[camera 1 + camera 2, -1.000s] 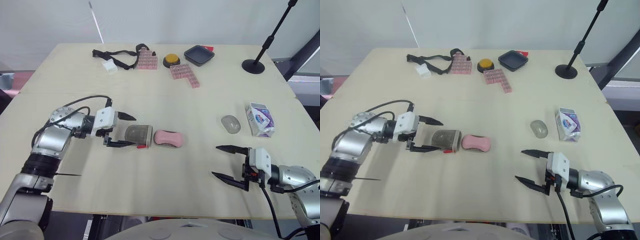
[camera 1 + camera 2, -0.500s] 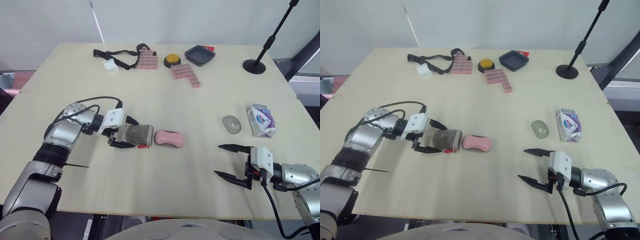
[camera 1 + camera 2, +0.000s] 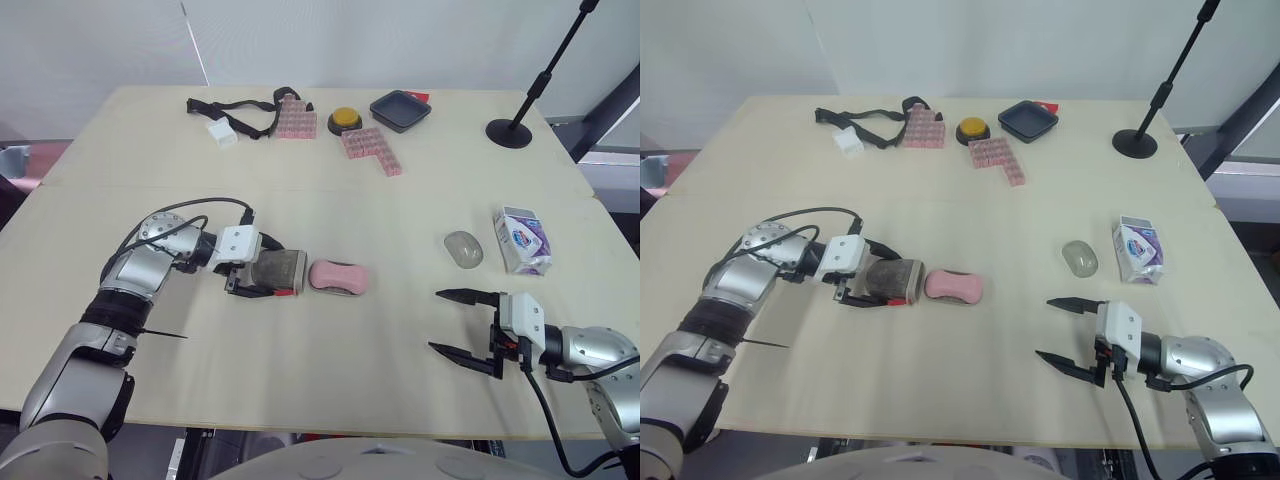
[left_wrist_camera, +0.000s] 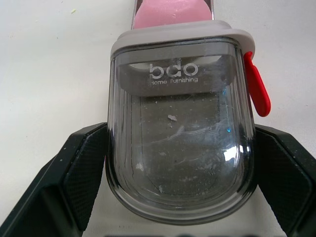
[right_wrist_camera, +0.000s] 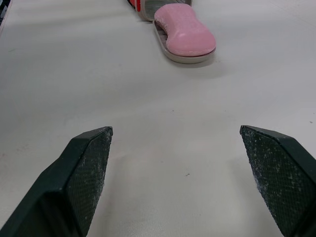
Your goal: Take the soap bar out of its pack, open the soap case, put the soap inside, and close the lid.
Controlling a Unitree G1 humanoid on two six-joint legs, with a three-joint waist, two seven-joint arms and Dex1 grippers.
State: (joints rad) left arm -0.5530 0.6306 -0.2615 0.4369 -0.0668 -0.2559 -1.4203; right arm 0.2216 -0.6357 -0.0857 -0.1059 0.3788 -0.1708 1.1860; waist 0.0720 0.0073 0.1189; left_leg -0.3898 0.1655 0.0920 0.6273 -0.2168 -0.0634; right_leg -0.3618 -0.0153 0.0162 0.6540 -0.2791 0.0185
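The soap case lies open mid-table. Its clear grey lid (image 3: 277,270) with a red latch (image 4: 257,89) lies hinged next to the base (image 5: 182,58), and the pink soap bar (image 3: 337,276) rests on that base. My left gripper (image 3: 270,274) is open around the lid, one finger (image 4: 81,168) at each side. The white and purple soap pack (image 3: 520,240) stands at the right, beside a small clear oval piece (image 3: 462,248). My right gripper (image 3: 462,322) hovers open near the front right edge, well clear of the soap, with nothing between its fingers.
Along the far edge lie a black strap (image 3: 235,108), two pink block clusters (image 3: 294,118) (image 3: 370,148), a yellow button (image 3: 344,120) and a dark tray (image 3: 399,109). A microphone stand base (image 3: 508,132) sits at the far right.
My left gripper moved down until the lid sat between its fingers. The right gripper has barely moved.
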